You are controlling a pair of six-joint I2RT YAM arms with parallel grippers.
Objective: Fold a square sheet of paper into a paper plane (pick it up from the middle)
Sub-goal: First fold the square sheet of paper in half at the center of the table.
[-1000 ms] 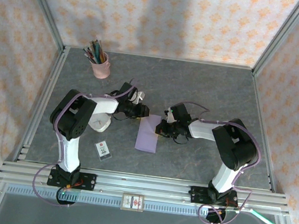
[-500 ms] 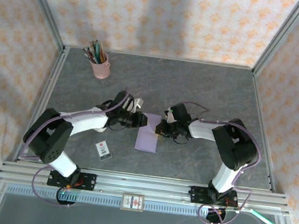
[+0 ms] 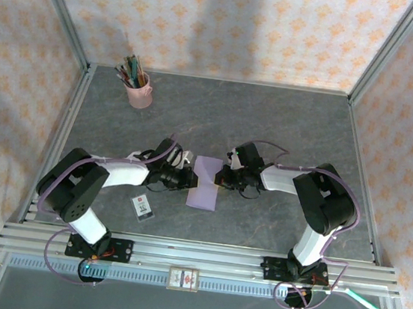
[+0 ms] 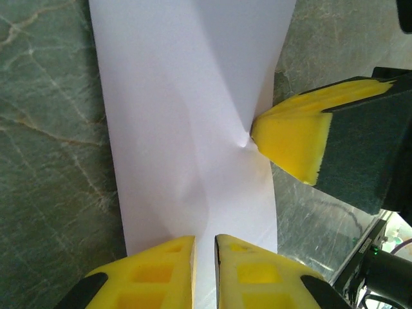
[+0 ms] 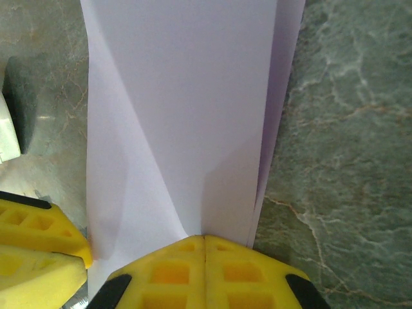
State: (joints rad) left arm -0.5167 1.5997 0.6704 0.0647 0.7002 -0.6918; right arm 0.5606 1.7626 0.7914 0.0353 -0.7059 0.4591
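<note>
The thin, light purple square sheet of paper (image 3: 204,184) is already folded over itself into a narrow upright strip. It lies flat on the table, well apart from the pink cup of pens (image 3: 139,91), to the cup's right and nearer the arm bases. The right wrist view shows one layer lying over another, the lower edge peeking out along one side, and a slanted crease running across the top layer. No pointed nose or wings can be made out, so I judge the folding to be partway done. The lengthwise folds are in, while the nose folds, the centre fold and the final lift from the middle remain.

The left gripper (image 4: 205,248) sits at the strip's long edge on the side facing the cup. Its yellow fingers are nearly together with a thin slit between them, and whether paper is caught in that slit I cannot tell. The right gripper (image 5: 205,248) is at the opposite long edge, away from the cup. Its fingers are pressed tight together and the tip bears down on the paper, puckering it slightly, so it pins the paper without pinching it.

A small white card with dark print (image 3: 142,206) lies loose, nearer the bases than the cup and untouched.
</note>
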